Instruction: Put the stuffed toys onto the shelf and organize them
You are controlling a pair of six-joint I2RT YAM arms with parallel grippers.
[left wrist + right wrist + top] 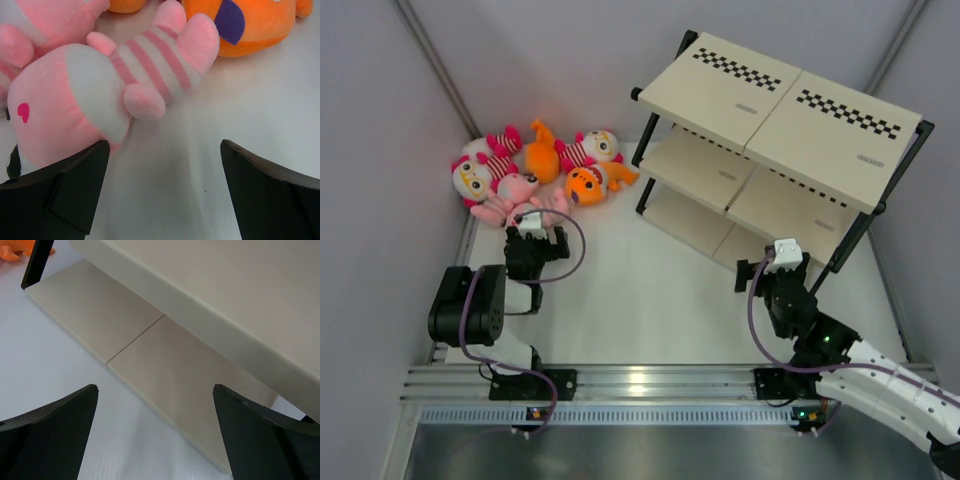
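Arms first, since they sit nearest: both are bolted on the side of the table (640, 300) opposite the shelf (780, 110), and each reaches away from its base. The left arm is folded tight at the elbow, wrist nearly level, carrying the left gripper (533, 232) low over the table well to the left of the shelf. Its jaws are spread wide and hold nothing. In its wrist view the left gripper (162, 145) frames bare table, with the head of a pink doll (150, 60) lying on its side against or just beside one finger; whether they touch cannot be told. That offset suggests the approach is lined up for a grasp but not yet centred on the doll. The right arm stretches forward with the right gripper (782, 262) just in front of the shelf's lowest board (165, 370). Its jaws are equally wide and empty, probably waiting there to receive or place a toy. Farther out, the stuffed toys (535, 165) lie heaped together on the table to the left of the shelf, apart from it, an orange shark (260, 25) just behind the pink doll. No toy rests on any board that shows, so the task looks barely begun.
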